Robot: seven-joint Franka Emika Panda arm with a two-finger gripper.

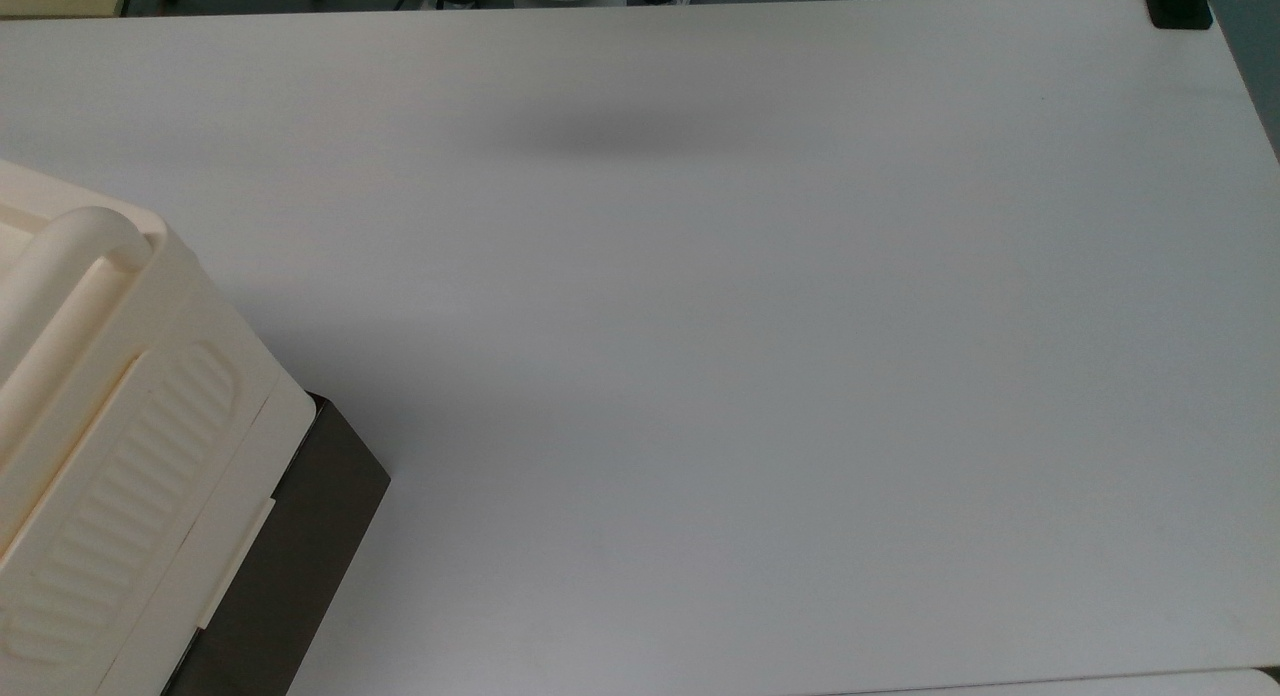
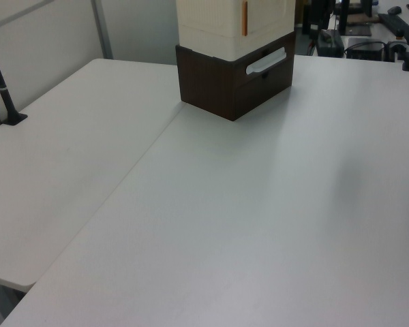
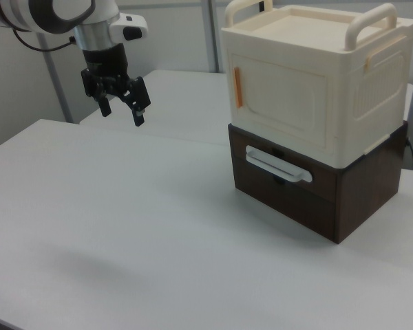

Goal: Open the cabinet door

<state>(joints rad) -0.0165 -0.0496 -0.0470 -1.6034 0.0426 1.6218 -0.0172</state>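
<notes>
The cabinet [image 3: 316, 82] is a cream box with rounded bar handles, standing on a dark brown base [image 3: 323, 199]. Its door [image 3: 282, 93] is the flat front panel with a recessed field and an orange strip [image 3: 237, 88] at the right view's left edge; it lies flush and closed. My gripper [image 3: 122, 113] hangs open in the air, well to the right view's left of the cabinet, with nothing between its fingers. The top view has the cabinet [image 1: 120, 426] at its lower left, ribbed panel [image 1: 120, 486] facing sideways. The left view has the cabinet [image 2: 218, 17] at the far end.
The brown base holds a drawer with a white handle [image 3: 279, 165]. The white table [image 1: 750, 376] spreads wide around the cabinet. A black clamp [image 1: 1180, 6] sits at the top view's upper right corner, and a black post [image 2: 3, 88] stands at the left view's left.
</notes>
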